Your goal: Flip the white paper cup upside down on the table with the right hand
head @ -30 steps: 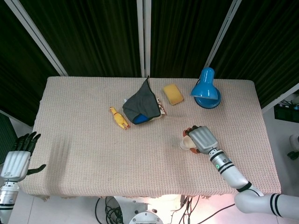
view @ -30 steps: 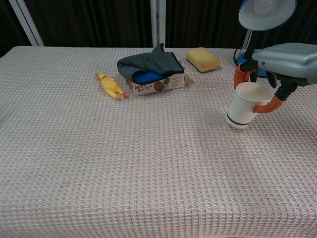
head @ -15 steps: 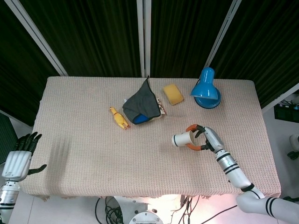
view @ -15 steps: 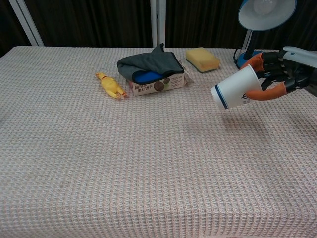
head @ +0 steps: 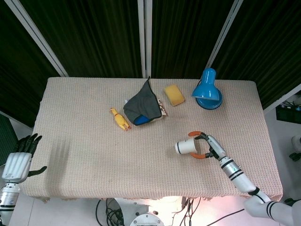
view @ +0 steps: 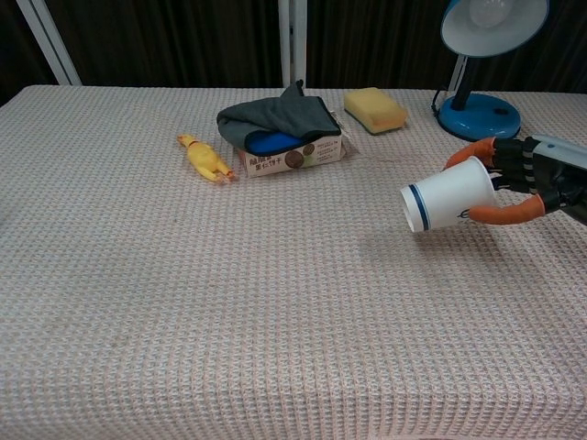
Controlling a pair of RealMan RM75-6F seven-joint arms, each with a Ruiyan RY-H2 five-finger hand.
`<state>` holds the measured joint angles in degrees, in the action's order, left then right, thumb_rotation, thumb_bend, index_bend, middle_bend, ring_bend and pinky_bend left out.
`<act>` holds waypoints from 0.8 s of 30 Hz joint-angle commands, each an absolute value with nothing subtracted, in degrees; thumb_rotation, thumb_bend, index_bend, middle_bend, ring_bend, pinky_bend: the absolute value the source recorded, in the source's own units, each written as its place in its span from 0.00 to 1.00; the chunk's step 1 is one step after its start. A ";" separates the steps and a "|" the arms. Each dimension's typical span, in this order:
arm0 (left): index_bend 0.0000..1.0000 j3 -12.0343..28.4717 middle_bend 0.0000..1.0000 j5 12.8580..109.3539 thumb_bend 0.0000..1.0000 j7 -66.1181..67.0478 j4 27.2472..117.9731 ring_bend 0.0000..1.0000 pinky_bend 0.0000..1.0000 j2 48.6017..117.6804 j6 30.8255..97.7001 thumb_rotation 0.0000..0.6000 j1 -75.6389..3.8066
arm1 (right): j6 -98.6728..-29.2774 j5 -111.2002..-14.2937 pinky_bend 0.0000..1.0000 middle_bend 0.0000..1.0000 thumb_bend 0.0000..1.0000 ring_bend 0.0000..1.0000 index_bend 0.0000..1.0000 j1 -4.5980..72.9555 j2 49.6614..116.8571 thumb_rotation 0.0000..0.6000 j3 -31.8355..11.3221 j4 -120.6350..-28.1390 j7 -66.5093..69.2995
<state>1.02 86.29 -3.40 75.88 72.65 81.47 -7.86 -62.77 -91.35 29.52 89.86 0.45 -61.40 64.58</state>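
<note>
The white paper cup (head: 186,147) (view: 447,195) has a blue band near its base. It lies almost sideways in the air above the table (head: 84,141), base pointing left. My right hand (head: 207,147) (view: 527,182) grips it at the rim end, orange-tipped fingers around its sides. The cup's mouth is hidden by that hand. My left hand (head: 19,159) hangs off the table's left edge, fingers apart, holding nothing; the chest view does not show it.
A blue desk lamp (head: 207,89) (view: 481,55) stands at the back right. A yellow sponge (head: 174,94), a grey cloth (head: 143,107) over a small box, and a yellow rubber chicken (head: 120,119) lie at the back middle.
My right hand has lifted the cup off the table and turned it from upright to nearly sideways, then drawn it slightly down toward the near right.
</note>
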 commanded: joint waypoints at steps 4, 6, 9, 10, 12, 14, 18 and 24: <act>0.04 1.03 0.01 86.11 0.08 -3.62 75.63 0.00 0.09 72.73 81.32 1.00 -7.84 | -64.08 -93.16 0.03 0.02 0.00 0.00 0.00 29.77 89.52 1.00 1.83 -59.64 63.45; 0.04 1.05 0.01 86.07 0.08 -3.64 75.59 0.00 0.09 72.78 81.28 1.00 -7.85 | -64.74 -93.13 0.01 0.01 0.00 0.00 0.00 29.59 89.41 1.00 1.78 -59.53 62.58; 0.04 1.07 0.01 86.07 0.08 -3.55 75.57 0.00 0.09 72.79 81.22 1.00 -7.91 | -66.70 -93.27 0.00 0.01 0.00 0.00 0.00 29.12 88.69 1.00 1.44 -60.13 60.27; 0.04 1.10 0.01 86.05 0.08 -3.53 75.58 0.00 0.09 72.78 81.19 1.00 -7.94 | -67.61 -93.53 0.00 0.01 0.00 0.00 0.00 29.04 87.97 1.00 1.29 -60.79 58.45; 0.04 1.14 0.01 86.01 0.08 -3.53 75.62 0.00 0.09 72.75 81.15 1.00 -7.97 | -68.17 -94.29 0.00 0.01 0.00 0.00 0.00 29.33 85.78 1.00 1.29 -62.94 52.99; 0.04 1.16 0.01 85.94 0.08 -3.49 75.61 0.00 0.09 72.75 81.01 1.00 -8.04 | -67.03 -94.14 0.00 0.00 0.00 0.00 0.00 30.09 82.22 1.00 0.87 -68.13 44.28; 0.04 1.01 0.01 85.93 0.08 -2.94 75.72 0.00 0.09 72.92 80.66 1.00 -8.13 | -56.97 -89.17 0.00 0.00 0.00 0.00 0.00 33.57 73.19 1.00 -0.63 -83.82 20.69; 0.04 1.07 0.01 85.50 0.08 -2.69 76.19 0.00 0.09 72.72 80.58 1.00 -7.99 | -45.37 -71.42 0.00 0.01 0.00 0.00 0.00 39.19 68.57 1.00 -4.61 -99.59 -3.68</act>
